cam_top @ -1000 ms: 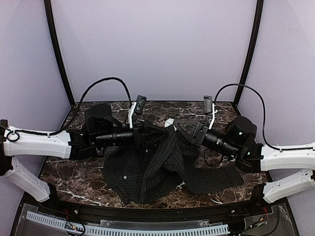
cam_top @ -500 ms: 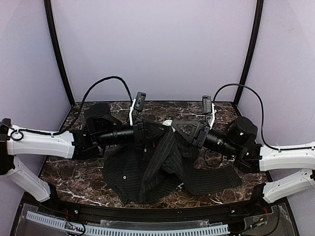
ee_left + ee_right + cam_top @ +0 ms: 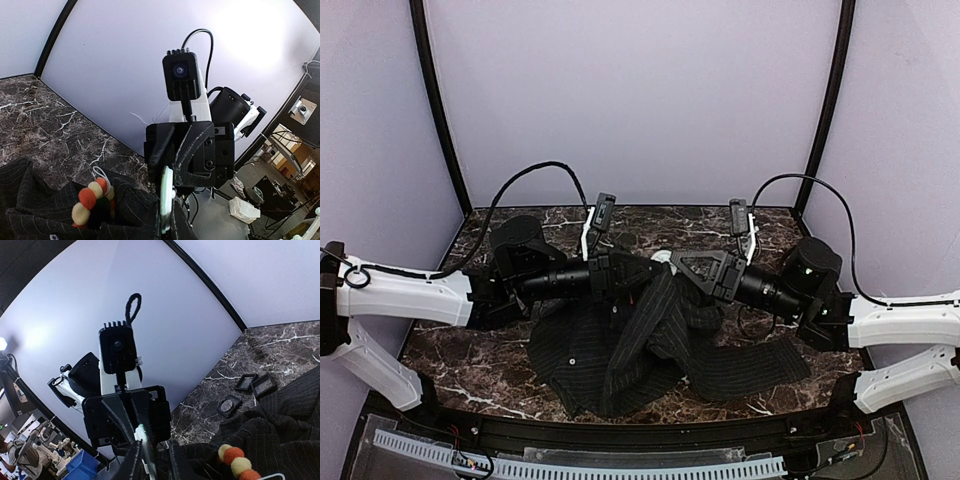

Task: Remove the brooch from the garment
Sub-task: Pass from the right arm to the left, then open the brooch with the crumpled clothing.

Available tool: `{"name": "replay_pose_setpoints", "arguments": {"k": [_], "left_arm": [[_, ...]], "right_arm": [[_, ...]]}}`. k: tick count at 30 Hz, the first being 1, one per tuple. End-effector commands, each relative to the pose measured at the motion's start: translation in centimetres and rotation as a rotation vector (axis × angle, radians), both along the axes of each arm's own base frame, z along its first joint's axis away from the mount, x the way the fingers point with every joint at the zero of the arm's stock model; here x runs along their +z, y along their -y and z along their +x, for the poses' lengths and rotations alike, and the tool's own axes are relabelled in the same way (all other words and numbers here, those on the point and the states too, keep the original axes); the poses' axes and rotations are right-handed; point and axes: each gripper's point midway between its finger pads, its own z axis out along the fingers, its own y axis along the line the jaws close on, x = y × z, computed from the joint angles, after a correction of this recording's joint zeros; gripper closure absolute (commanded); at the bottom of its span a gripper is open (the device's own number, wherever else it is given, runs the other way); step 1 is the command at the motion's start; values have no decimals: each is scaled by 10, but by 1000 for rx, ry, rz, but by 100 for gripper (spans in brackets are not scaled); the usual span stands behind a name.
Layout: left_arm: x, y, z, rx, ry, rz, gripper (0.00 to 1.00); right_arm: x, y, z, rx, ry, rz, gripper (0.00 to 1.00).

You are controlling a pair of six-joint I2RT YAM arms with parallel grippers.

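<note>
While the garment [image 3: 650, 345], a dark pinstriped piece, is drawn up into a peak above the marble worktop [image 3: 445, 350], two robot arms are seen meeting tip to tip over it, one from each side. The left claw [image 3: 642, 272] is pressed together at the top of the peak. What it pinches appears to be the brooch. The right claw [image 3: 680, 264] is set just beside it, facing it. Whether its fingers are spread or closed cannot be told from any view.

The brooch [image 3: 92, 202], a small pale round piece, is seen at the peak of the cloth between both claws. It is also caught at the lower edge of the right wrist view [image 3: 235, 460]. It appears to be fastened to the fabric, and the claws' fingers are on it.

The task is judged to be at an early to middle stage: the cloth has been gathered and the brooch exposed. Working the brooch free and carrying it clear of the garment are left to be done.
</note>
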Motion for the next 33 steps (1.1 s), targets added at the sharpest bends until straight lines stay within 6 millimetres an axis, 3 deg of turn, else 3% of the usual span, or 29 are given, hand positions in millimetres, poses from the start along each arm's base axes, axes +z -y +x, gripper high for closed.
{"name": "replay_pose_setpoints", "arguments": {"k": [1,6,12,20,24,33], "left_arm": [[4,-5,-7,-7,51,12,99],[-4,-6,-7,-3,53,49,99],[-7,-6,-7,-2,53,58,99],[-5,-8,-6,9,56,57,99],[-4,-8,-6,4,61,55,99],[0,-8,-12,-22,91,62,99]], "right_arm": [[2,2,4,4,-20,-33,73],[-2,1,1,22,-29,-61,66],[-13,-8,0,61,-56,-91,64],[-20,-12,0,76,-72,-101,72],[-26,-11,5,50,-96,-114,81],[-72,-14,28,-54,-230,-278,95]]}}
